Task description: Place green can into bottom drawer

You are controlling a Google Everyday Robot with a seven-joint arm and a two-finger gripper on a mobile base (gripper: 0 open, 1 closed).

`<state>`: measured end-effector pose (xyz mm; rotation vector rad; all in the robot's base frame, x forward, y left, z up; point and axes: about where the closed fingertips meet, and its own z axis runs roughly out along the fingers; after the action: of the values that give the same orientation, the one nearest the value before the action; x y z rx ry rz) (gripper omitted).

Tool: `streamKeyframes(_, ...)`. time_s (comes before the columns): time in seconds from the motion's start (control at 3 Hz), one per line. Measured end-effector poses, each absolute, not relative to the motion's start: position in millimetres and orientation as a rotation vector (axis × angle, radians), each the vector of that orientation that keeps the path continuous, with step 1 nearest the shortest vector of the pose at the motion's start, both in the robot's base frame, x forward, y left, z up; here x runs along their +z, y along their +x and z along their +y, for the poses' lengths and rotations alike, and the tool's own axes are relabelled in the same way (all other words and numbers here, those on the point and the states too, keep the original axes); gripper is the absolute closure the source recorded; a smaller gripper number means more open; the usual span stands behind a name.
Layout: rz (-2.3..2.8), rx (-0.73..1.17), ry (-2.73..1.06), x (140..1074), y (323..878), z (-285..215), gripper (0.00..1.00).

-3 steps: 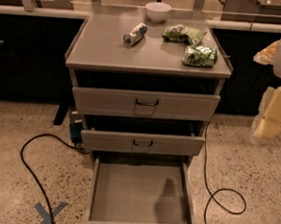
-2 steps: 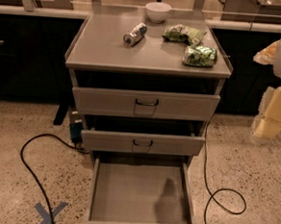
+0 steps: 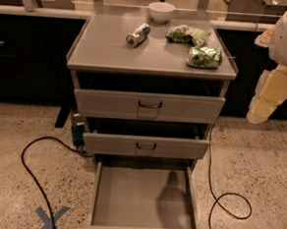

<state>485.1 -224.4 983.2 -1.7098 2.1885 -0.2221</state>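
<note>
The green can (image 3: 204, 56) lies on its side at the right of the cabinet top (image 3: 113, 53), green with pale mottling. The bottom drawer (image 3: 128, 196) is pulled out wide, and its flat grey floor holds only a shadow. My gripper (image 3: 263, 111) hangs at the far right of the view, pale yellow under the white arm. It is beside the cabinet, above the level of the top, apart from the can and holding nothing that I can see.
On the cabinet top are a white bowl (image 3: 161, 11), a silver-white can with a blue end (image 3: 137, 35) and a wrinkly green foil bag (image 3: 187, 35). The two upper drawers (image 3: 149, 105) stand slightly out. Black cables (image 3: 31, 172) lie on the speckled floor on both sides. Blue tape X (image 3: 51, 217).
</note>
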Motion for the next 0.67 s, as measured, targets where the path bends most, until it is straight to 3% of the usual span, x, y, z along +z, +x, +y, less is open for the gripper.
streamKeyframes(0.67, 2.169, -0.351, -1.692, 969.6, 602.3, -238.2, 0.0)
